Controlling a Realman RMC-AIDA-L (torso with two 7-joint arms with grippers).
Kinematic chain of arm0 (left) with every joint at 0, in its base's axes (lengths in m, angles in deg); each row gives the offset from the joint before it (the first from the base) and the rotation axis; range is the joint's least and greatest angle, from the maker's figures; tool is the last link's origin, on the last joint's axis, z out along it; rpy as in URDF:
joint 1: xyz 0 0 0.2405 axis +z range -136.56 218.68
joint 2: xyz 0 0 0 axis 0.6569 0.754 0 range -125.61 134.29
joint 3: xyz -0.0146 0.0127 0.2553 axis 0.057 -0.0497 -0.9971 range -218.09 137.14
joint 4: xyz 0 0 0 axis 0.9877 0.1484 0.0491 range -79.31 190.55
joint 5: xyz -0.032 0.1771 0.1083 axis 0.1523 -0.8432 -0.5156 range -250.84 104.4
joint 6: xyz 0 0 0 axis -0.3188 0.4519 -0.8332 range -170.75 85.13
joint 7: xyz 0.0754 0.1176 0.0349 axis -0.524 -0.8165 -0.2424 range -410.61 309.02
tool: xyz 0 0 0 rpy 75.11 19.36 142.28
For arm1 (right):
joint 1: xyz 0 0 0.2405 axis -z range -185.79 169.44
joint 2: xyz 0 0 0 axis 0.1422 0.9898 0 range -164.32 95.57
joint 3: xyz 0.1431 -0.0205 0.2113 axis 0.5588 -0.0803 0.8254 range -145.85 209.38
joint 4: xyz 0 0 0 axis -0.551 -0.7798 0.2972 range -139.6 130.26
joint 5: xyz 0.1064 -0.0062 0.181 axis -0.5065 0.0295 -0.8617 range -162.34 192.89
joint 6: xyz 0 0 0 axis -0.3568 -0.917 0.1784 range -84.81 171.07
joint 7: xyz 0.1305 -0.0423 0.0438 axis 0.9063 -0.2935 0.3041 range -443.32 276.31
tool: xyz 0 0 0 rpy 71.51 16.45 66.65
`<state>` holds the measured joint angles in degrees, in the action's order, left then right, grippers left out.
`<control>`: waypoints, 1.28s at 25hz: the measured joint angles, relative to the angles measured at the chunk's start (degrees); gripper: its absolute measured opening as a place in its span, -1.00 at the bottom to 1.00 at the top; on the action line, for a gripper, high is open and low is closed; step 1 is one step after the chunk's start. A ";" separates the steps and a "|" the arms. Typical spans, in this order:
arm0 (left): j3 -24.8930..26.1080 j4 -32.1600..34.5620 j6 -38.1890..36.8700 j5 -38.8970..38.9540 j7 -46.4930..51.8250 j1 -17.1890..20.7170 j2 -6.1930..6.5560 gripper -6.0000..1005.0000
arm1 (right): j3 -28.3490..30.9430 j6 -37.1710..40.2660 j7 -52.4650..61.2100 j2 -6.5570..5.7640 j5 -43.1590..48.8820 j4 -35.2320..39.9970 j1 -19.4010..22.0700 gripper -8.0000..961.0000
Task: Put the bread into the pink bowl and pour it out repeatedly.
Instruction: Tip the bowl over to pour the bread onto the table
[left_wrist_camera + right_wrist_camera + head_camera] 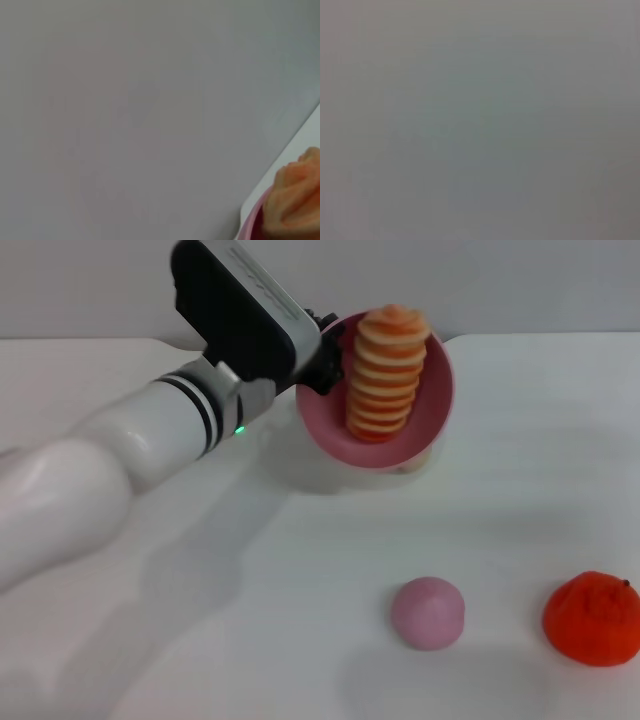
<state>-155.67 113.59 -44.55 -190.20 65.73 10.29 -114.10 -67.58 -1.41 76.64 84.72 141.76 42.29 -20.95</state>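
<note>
The pink bowl (436,390) is lifted off the table at the back middle and tipped so its opening faces me. The bread (386,372), with its ridged orange-and-tan top showing, lies inside it, one end above the rim. My left gripper (322,348) is shut on the bowl's left rim. The left wrist view shows an end of the bread (295,200) and a strip of the bowl's rim (249,226). My right gripper is out of view; its wrist view shows only plain grey.
A small pink ball (428,612) lies on the white table (250,640) at the front middle. An orange-red lumpy toy (592,618) lies at the front right. A bit of a cream bun (421,462) shows under the bowl.
</note>
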 joint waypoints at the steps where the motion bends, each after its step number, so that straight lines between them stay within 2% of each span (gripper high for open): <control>1: -0.90 0.02 1.34 0.00 -0.85 0.06 -0.01 -0.89 | 0.03 -0.01 0.02 0.00 -0.01 -0.07 0.01 0.39; 11: -9.05 0.30 11.39 -0.18 -10.97 0.71 -0.12 -0.89 | 0.04 -0.03 0.07 0.00 -0.02 -0.21 -0.42 0.39; 22: -10.61 0.35 13.92 -0.39 -12.48 0.53 -0.20 -0.89 | -0.35 -0.02 0.09 -0.16 0.04 -0.21 -0.94 0.39; 27: -11.85 0.52 20.05 -0.58 -12.47 0.21 -0.24 -0.89 | -0.61 0.23 0.10 -0.18 0.14 -0.54 -1.42 0.39; 32: -12.35 1.52 23.17 -0.61 -11.79 -0.13 -0.28 -0.89 | -1.06 0.38 1.23 -0.18 0.21 -1.60 -1.87 0.39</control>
<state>-168.02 115.11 -21.39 -190.82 53.94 10.16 -114.38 -68.63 -1.03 77.87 84.54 141.98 40.69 -22.82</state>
